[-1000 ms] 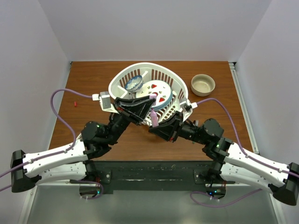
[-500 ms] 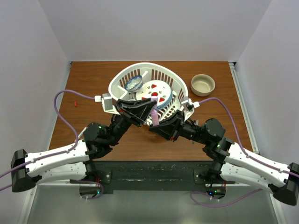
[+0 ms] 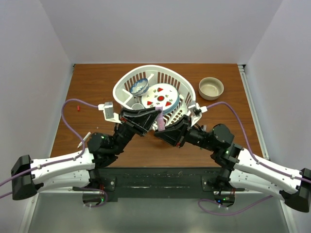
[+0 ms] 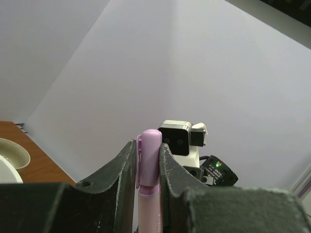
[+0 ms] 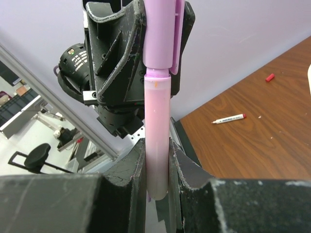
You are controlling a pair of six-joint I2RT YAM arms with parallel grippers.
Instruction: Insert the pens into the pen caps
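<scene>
Red against the brown table (image 3: 97,87), a loose red cap (image 3: 78,108) is lying at the left of the top view. A white pen (image 3: 83,140) is lying lower down, beside the left arm, and both are sitting well apart from the grippers. Toward the centre, the left gripper (image 3: 156,115) is pinching the lilac cap (image 4: 149,155) between its fingers. The danger, as I judge it, is a push that is running off-axis: the cap could be twisting in that pinch, or the barrel sliding through the other grip, and letting go early would be dropping a half-seated pair. The lilac pen (image 5: 156,111) is standing in line with the cap, just in front of the white basket (image 3: 146,72). Its barrel is passing between the clamped fingers of the right gripper (image 3: 157,132), with only a thin collar showing between cap and barrel. A beige bowl (image 3: 211,88) is sitting at the upper right.
</scene>
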